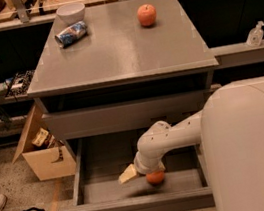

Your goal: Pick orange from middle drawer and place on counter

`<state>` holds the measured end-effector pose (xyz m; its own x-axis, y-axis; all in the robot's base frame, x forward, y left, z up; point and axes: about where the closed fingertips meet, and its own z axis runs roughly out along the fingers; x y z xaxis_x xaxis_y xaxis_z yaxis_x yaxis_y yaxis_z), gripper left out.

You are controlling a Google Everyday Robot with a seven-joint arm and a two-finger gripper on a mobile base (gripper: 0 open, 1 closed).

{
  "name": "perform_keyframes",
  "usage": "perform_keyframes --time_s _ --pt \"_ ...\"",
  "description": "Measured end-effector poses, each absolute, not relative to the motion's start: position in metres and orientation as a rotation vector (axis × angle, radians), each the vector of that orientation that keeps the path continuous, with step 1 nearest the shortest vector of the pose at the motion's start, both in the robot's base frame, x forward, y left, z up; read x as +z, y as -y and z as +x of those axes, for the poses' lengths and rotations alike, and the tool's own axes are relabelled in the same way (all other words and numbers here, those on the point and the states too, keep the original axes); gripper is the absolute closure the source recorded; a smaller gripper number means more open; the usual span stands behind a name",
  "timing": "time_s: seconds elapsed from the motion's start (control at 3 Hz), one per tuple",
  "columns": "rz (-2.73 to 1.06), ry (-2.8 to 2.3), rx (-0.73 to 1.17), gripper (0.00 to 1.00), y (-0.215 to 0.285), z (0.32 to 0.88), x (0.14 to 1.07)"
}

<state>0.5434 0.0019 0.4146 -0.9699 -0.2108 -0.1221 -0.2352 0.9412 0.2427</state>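
— How many round fruits do you count?
— Two. One orange (155, 177), small, smooth and evenly coloured, sits low in the open middle drawer (139, 206), toward its front and right of centre. One redder apple (146, 15) stands on the counter (119, 59) near the far edge.
— And the gripper?
— One gripper (143, 172), down inside that drawer at the end of a pale, rounded arm. It is right over the orange and seems to touch it. The claw has not closed on the fruit; it stands wide.
— What else is on the counter?
— Two more things, both at the far left. One is a white bowl (71, 11), round and plain. The other is a blue-and-silver can (71, 34) lying on its side just in front of it. The top itself is flat, grey, rectangular and slightly glossy.
— Drawers?
— Two grey fronts, both plain and handle-less. One is pulled out, a shallow box with a bare grey floor. The other is a shut drawer front (123, 115) above it.
— Beside the cabinet?
— One open cardboard box (43, 161) on the speckled floor at left, and one clear bottle (255, 34) on the shelf at right
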Motion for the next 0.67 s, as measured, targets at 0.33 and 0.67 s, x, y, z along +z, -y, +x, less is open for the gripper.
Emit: perform_keyframes --time_s 0.33,0.67 --pt "-0.35 -2.973 0.364 0.0 -0.004 0.555 0.404" --pt "-0.349 -2.966 0.355 0.15 -0.003 0.56 0.391"
